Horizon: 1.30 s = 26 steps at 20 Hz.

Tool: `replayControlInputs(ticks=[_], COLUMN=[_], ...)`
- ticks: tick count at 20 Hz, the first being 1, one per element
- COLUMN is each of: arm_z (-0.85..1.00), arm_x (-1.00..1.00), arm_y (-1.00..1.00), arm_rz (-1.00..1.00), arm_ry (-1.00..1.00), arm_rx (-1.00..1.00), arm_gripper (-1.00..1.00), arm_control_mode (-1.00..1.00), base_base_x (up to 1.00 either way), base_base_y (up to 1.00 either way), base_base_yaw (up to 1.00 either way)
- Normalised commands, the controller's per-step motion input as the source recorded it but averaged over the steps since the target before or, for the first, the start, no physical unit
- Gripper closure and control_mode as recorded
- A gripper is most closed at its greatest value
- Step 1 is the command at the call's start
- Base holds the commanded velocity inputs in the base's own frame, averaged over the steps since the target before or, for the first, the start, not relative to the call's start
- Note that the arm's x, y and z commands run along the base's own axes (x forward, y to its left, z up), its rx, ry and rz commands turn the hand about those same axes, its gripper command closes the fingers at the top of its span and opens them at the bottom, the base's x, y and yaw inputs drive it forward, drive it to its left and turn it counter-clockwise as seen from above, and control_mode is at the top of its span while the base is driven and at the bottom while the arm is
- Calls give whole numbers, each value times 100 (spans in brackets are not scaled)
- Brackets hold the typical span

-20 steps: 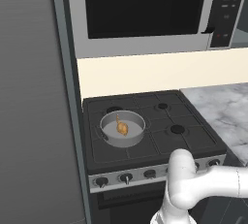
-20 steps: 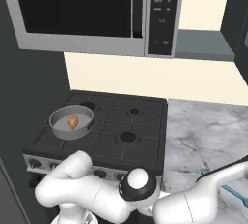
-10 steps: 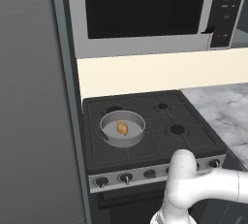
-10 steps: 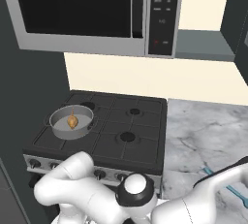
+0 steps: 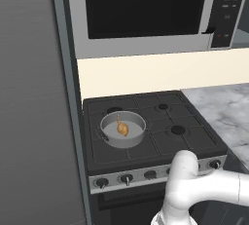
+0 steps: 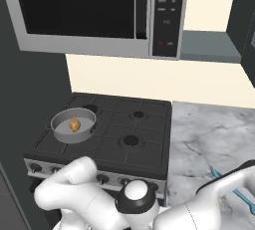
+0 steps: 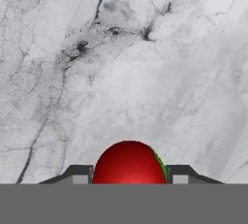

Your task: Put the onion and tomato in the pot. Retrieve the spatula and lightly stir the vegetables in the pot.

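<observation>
While the dark wall panel fills the far left of the left base view, the stove sits right beside it, knobs lined up along its front edge. On the near-left burner stands the pot, upright, and the onion lies inside it, stem tip pointing up. Above hangs the microwave, dark door shut, its control panel at the right end. Between microwave and stove runs a bare cream wall strip.

Further right, the marble counter begins just beside the stove. The white arm reaches low across it in the right base view, and the teal spatula lies flat on the marble right by the arm, partly covered by it.

Over to the hand view now: the gripper looks down onto grey-veined marble, and the tomato sits squarely between the two fingertips, a sliver of green at its right edge. Both tips stand right at the tomato's sides, jaws narrowed to about its width, but I cannot tell whether they have closed on it. The tomato is on the counter, well apart from the pot, with the stove's right burners between them.
</observation>
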Motion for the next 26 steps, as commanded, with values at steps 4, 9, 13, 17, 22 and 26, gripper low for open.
replayControlInputs(ticks=[4, 9, 13, 17, 22, 26], arm_z=[2, 51, 74, 63, 3, 18], arm_x=[-4, -1, 0, 0, 13, 35], arm_y=[5, 13, 31, 51, 80, 100], arm_rz=[0, 0, 0, 0, 0, 0], arm_ry=[-3, -24, -32, -23, -11, -11], arm_rx=[0, 0, 0, 0, -7, -12], arm_gripper=[100, 100, 100, 100, 100, 100], arm_control_mode=[-100, -100, -100, -100, -100, -100], base_base_x=[0, 0, 0, 0, 0, 0], base_base_y=[0, 0, 0, 0, 0, 0], base_base_yaw=[0, 0, 0, 0, 0, 0])
